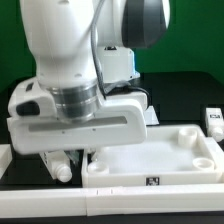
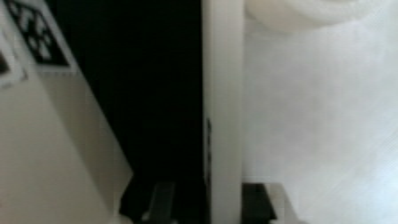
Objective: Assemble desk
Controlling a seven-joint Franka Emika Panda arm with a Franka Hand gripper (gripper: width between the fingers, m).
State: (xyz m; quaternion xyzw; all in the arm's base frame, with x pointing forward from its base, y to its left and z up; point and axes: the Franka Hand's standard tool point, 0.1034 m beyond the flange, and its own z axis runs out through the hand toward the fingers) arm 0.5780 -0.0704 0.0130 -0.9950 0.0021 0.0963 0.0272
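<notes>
**Item 1. Robot arm** [image 1: 70,60]. Glossy white. It fills the exterior view's left and centre and reaches down to the black table [image 1: 185,95]. Its broad wrist block hangs over the near left end of the desk panel.

**Item 2. Gripper** [image 2: 210,200]. Two dark fingers [image 2: 153,200], seen from the wrist view. They are clenched on the thin upright rim wall of the desk panel, one finger on each side of it, with the jaws nearly together. In the exterior view the fingertips show just below the wrist block.

**Item 3. Desk panel** [image 1: 150,155]. A large flat white rectangle with a raised rim. It lies flat on the table, from the centre to the exterior view's right, with its hollow side up.
- A black-and-white tag [image 1: 152,182] sits on the near rim face.
- A round corner socket [image 1: 205,160] shows at the right end.
- The wrist view shows the panel floor and another round socket [image 2: 294,20] just beside the gripped rim wall.

**Item 4. Tagged white surface** [image 2: 36,40]. Seen in the wrist view, and left of the panel in the exterior view. It lies across the dark gap from the rim wall and is not touching it. The view is blurred and cropped, so it may be a loose leg or a board; I cannot tell which.

**Item 5. Leg** [image 1: 213,119]. A short white block with a dark tag face, at the exterior view's far right. It stands on the table beyond the panel's far corner and apart from it.
</notes>
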